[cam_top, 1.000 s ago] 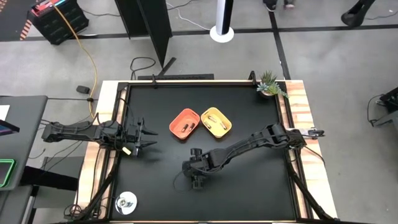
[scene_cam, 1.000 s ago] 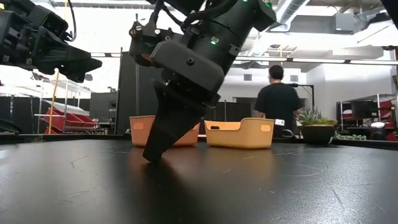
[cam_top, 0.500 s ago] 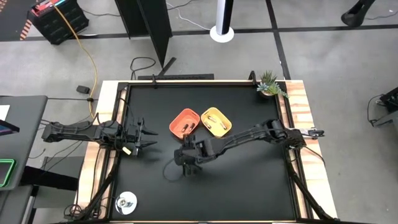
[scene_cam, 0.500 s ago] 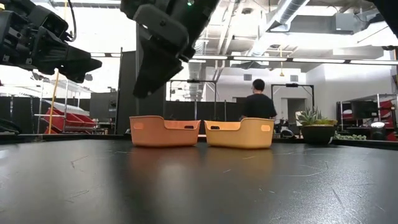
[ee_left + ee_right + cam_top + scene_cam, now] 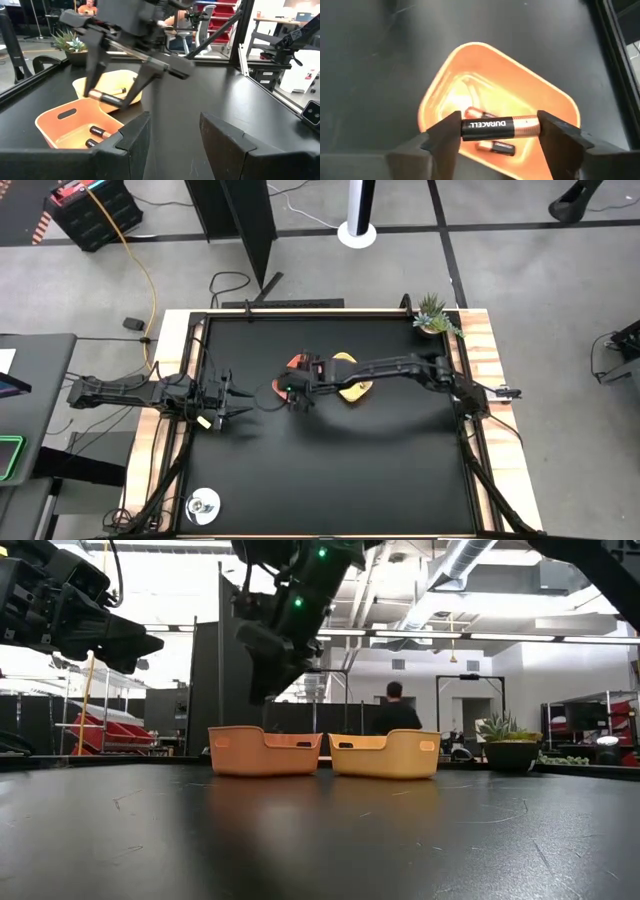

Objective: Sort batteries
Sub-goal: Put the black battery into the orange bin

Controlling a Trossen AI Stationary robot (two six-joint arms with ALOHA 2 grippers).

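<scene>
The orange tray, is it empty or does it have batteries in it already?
Not empty: two batteries lie in the orange tray, while the right gripper holds a third battery above it.

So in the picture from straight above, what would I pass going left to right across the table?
left gripper, waiting open → right gripper, holding a battery above the orange tray → yellow tray → potted plant at the far right corner.
</scene>
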